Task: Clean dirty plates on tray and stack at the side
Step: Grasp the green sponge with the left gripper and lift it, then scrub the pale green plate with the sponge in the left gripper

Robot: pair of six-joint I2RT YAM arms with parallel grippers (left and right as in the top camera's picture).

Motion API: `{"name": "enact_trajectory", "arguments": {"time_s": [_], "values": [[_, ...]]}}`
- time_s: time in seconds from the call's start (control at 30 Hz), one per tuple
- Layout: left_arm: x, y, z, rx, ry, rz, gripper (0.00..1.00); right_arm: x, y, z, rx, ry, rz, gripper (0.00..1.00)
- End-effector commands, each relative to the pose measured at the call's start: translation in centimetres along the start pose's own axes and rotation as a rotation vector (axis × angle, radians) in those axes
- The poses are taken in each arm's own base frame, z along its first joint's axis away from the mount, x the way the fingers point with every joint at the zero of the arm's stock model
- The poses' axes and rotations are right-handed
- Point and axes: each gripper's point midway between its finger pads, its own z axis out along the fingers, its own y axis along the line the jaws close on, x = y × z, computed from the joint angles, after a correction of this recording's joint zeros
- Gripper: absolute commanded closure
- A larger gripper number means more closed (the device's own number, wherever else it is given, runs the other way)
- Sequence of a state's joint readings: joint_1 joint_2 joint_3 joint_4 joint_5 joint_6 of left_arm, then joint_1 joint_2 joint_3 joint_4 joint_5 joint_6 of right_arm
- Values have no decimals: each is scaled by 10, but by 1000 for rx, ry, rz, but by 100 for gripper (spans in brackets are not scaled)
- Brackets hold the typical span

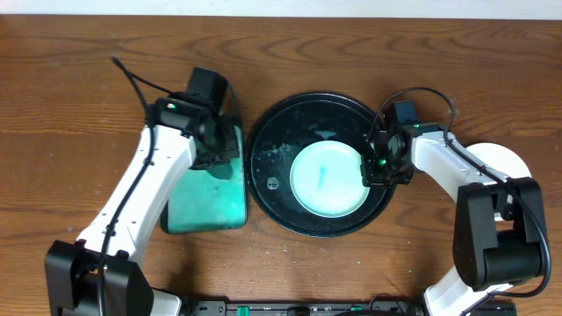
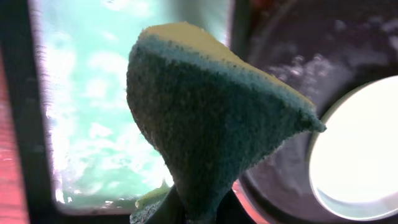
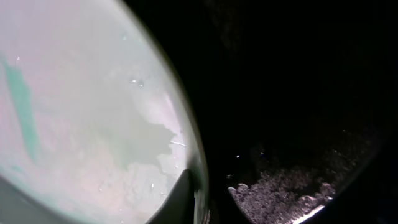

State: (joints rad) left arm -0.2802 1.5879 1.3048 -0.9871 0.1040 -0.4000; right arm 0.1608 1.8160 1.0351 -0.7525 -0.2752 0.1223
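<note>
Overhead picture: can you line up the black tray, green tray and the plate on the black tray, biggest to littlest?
1. Black tray
2. Green tray, partly hidden by the left arm
3. Plate

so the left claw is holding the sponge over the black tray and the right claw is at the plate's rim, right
Not quite. The left claw holds the sponge over the teal-green tray, not the black tray beside it; the overhead view shows this. The right claw is at the rim of the plate, as you said.
</note>
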Motion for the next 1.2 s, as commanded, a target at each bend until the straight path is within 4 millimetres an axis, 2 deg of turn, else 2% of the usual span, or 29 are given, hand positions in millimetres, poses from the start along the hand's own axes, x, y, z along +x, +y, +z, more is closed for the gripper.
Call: {"name": "enact_trajectory", "arguments": {"time_s": [0.0, 0.07, 0.1, 0.17, 0.3, 0.4, 0.47, 0.53, 0.57, 0.6, 0.67, 0.7, 0.8, 0.83, 0.93, 1.0, 1.07, 1.17], "values": [[6, -63, 10, 186, 14, 35, 93, 8, 0, 13, -16, 46, -4, 99], [10, -98, 20, 265, 17, 68, 93, 8, 0, 13, -16, 46, 6, 99], [11, -107, 24, 280, 18, 78, 93, 8, 0, 13, -16, 46, 6, 99], [19, -141, 41, 347, 34, 139, 93, 8, 0, 13, -16, 46, 6, 99], [52, -207, 75, 528, 131, 261, 93, 8, 0, 13, -16, 47, 5, 99], [73, -226, 107, 537, 190, 263, 93, 8, 0, 13, -16, 47, 5, 99], [83, -224, 128, 508, 229, 248, 93, 8, 0, 13, -16, 47, 5, 99], [87, -213, 145, 452, 254, 223, 93, 8, 0, 13, -16, 47, 5, 99], [85, -202, 153, 398, 258, 183, 93, 8, 0, 13, -16, 47, 5, 99], [79, -176, 164, 272, 248, 89, 93, 8, 0, 13, -16, 47, 5, 99], [68, -144, 168, 140, 236, -18, 93, 8, 0, 13, -16, 47, 5, 99], [65, -136, 167, 116, 240, -38, 93, 8, 0, 13, -16, 47, 5, 99], [47, -97, 155, -27, 240, -88, 93, 8, 0, 13, -16, 46, 5, 99], [42, -91, 152, -52, 232, -75, 93, 8, 0, 13, -16, 46, 5, 99], [31, -81, 140, -96, 226, 3, 93, 8, 0, 13, -16, 45, 4, 99], [32, -80, 137, -106, 232, 32, 93, 7, 1, 13, -17, 40, 3, 99], [38, -91, 138, -62, 252, 84, 93, 6, 1, 13, -18, 36, 7, 99], [52, -129, 144, 92, 290, 167, 93, 6, 1, 13, -17, 36, 10, 99]]}}
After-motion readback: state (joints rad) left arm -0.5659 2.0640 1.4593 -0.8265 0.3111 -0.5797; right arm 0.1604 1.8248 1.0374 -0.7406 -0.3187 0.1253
